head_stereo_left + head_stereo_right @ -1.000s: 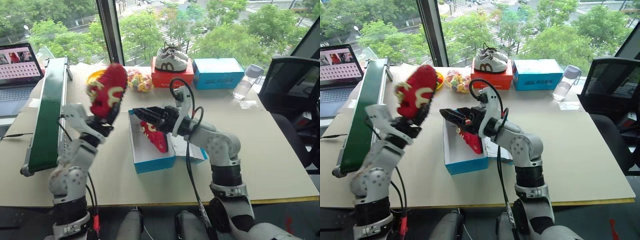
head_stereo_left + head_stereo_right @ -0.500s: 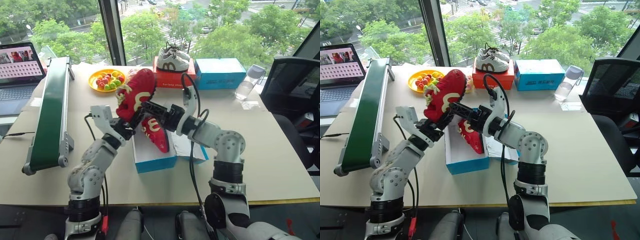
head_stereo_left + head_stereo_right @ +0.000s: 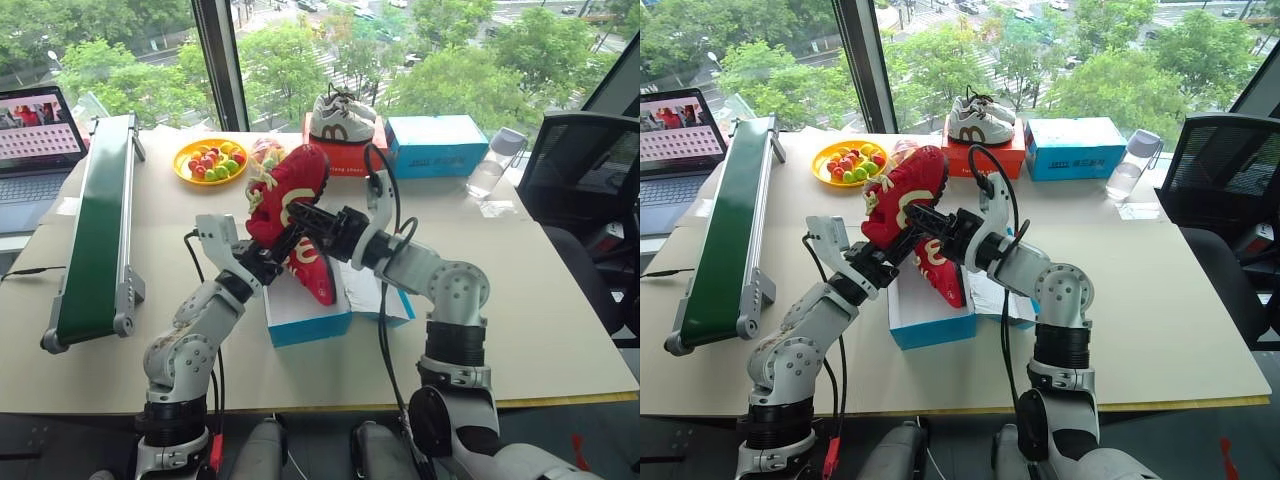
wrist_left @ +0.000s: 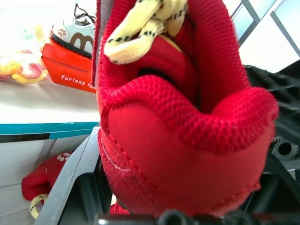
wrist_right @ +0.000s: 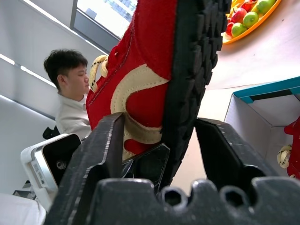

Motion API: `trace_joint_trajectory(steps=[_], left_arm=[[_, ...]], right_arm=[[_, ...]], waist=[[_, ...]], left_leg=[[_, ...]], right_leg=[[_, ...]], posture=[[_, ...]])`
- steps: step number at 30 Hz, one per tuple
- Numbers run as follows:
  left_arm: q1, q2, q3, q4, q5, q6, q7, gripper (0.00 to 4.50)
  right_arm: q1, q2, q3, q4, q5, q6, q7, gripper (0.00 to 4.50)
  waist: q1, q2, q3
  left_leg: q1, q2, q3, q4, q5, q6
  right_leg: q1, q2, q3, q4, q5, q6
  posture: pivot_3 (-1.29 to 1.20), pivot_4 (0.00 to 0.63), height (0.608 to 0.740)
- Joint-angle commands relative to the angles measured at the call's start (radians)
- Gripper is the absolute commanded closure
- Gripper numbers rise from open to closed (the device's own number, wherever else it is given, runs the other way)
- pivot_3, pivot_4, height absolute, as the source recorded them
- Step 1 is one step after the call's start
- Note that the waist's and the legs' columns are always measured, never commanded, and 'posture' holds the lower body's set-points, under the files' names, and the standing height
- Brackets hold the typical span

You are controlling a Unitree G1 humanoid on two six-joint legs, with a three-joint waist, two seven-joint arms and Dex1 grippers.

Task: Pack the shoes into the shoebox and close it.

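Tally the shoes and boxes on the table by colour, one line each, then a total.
Red shoes: 2, one held up in the left claw, one in the open blue shoebox
White-and-grey shoes: 2, on the red box
Blue boxes: 2, including the printed one
Red boxes: 1
Total: 7

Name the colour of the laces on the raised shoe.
Pale yellow with dark flecks, on the red shoe; clearest in the left wrist view.

Shoe — coarse red mesh cloth; shoebox — matt cardboard.
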Motion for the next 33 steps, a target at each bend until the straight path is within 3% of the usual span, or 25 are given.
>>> trace_joint_trajectory(steps=[1, 3, 18, 20, 23, 30, 33], left_arm=[[-0.01, 0.004, -0.035, -0.065, -0.019, 0.002, -0.027, 1.82], [-0.01, 0.008, -0.036, -0.066, -0.019, 0.004, -0.027, 1.82], [0.008, 0.026, -0.052, -0.071, 0.002, -0.005, -0.03, 1.82], [0.017, 0.039, -0.061, -0.075, 0.016, -0.007, -0.036, 0.93], [0.024, 0.07, -0.084, -0.082, 0.06, -0.005, -0.041, 0.02], [0.098, 0.204, -0.055, -0.122, 0.077, 0.007, -0.111, 0.02], [0.19, 0.338, -0.025, -0.152, 0.09, 0.001, -0.211, 0.02]], right_arm=[[-0.041, 0.02, 0.009, -0.026, 0.023, -0.036, -0.007, 3.41], [-0.042, 0.018, 0.016, -0.03, 0.023, -0.035, -0.009, 3.8], [-0.021, 0.055, 0.048, -0.07, 0.094, -0.025, -0.062, 4.04], [-0.016, 0.055, 0.051, -0.072, 0.095, -0.027, -0.067, 4.04], [-0.014, 0.057, 0.042, -0.068, 0.097, -0.044, -0.083, 4.04], [-0.058, 0.038, -0.027, -0.031, 0.039, -0.222, -0.16, 4.04], [-0.078, -0.033, -0.019, -0.011, 0.027, -0.199, -0.167, 4.04]], waist=[[0.0, 0.0, 0.0], [0.0, 0.0, 0.0], [0.0, 0.0, 0.0], [0.0, 0.0, 0.0], [0.001, 0.0, 0.0], [0.002, 0.002, 0.001], [-0.005, 0.004, 0.002]], left_leg=[[0.0, 0.0, 0.0, 0.0, 0.0, 0.0], [0.0, 0.0, 0.0, 0.0, 0.0, 0.0], [0.0, 0.0, 0.0, 0.0, 0.0, 0.0], [0.0, 0.0, 0.0, 0.0, 0.0, 0.0], [0.0, 0.0, 0.0, -0.001, 0.0, 0.0], [-0.001, 0.001, 0.0, -0.001, 0.0, 0.0], [-0.001, 0.001, 0.0, -0.002, 0.0, 0.0]], right_leg=[[0.0, 0.0, 0.0, 0.0, 0.0, 0.0], [0.0, 0.0, 0.0, 0.0, 0.0, 0.0], [0.0, 0.0, 0.0, -0.001, 0.0, 0.0], [0.0, 0.0, 0.0, -0.001, 0.0, 0.0], [0.0, 0.0, 0.0, -0.001, 0.0, 0.0], [0.0, 0.001, 0.0, -0.005, 0.0, 0.001], [-0.001, 0.001, 0.0, -0.005, 0.0, 0.0]], posture=[[0.0, 0.15, 0.736], [0.0, 0.15, 0.736], [0.0, 0.15, 0.736], [0.0, 0.15, 0.736], [0.0, 0.15, 0.736], [0.0, 0.15, 0.736], [0.0, 0.15, 0.736]])
